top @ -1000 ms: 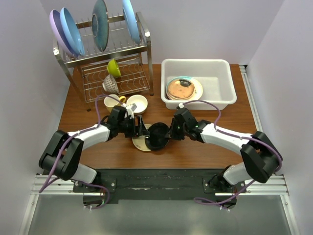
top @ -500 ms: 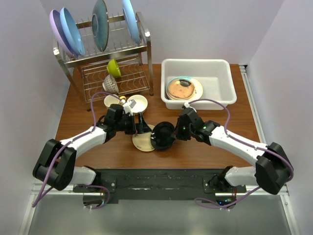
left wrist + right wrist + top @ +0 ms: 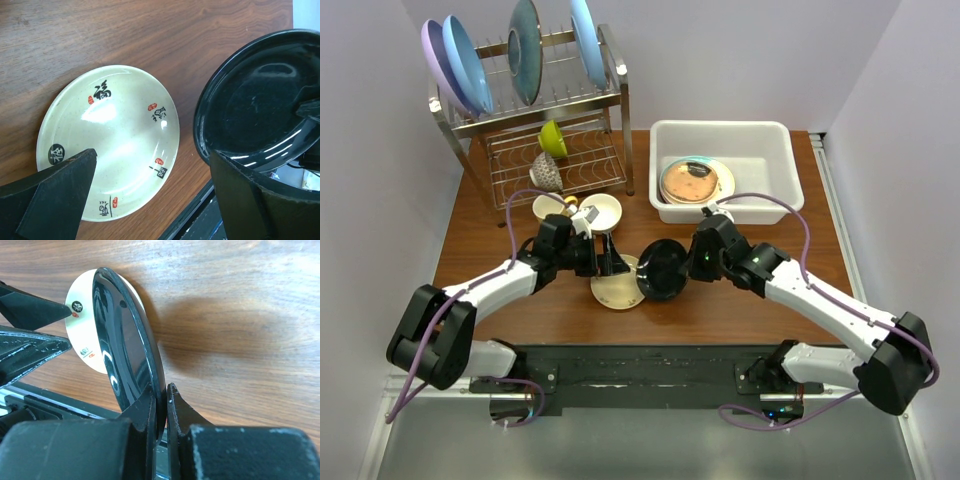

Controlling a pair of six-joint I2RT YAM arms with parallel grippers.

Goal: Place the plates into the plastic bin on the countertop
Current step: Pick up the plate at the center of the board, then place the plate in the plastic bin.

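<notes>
My right gripper [image 3: 695,266] is shut on the rim of the glossy black plate [image 3: 663,269] and holds it tilted above the countertop [image 3: 750,300]; the right wrist view shows the plate [image 3: 125,340] edge-on with the jaws pinching its rim. My left gripper [image 3: 613,262] is open over the small cream plate [image 3: 615,289] with black and red characters, which lies flat on the wood [image 3: 107,140]. The black plate [image 3: 255,105] hangs to its right in the left wrist view. The white plastic bin [image 3: 765,135] at the back right holds a stack of plates [image 3: 696,181].
A steel wire rack [image 3: 535,110] at the back left holds large blue, lilac and teal plates, a green bowl and a patterned cup. A cream bowl and a cream cup stand on the countertop just behind my left gripper. The near table edge runs below the plates.
My right gripper has lifted the black plate off the cream plate and carried it a little to the right. My left arm has risen a little, and its gripper stays open.
</notes>
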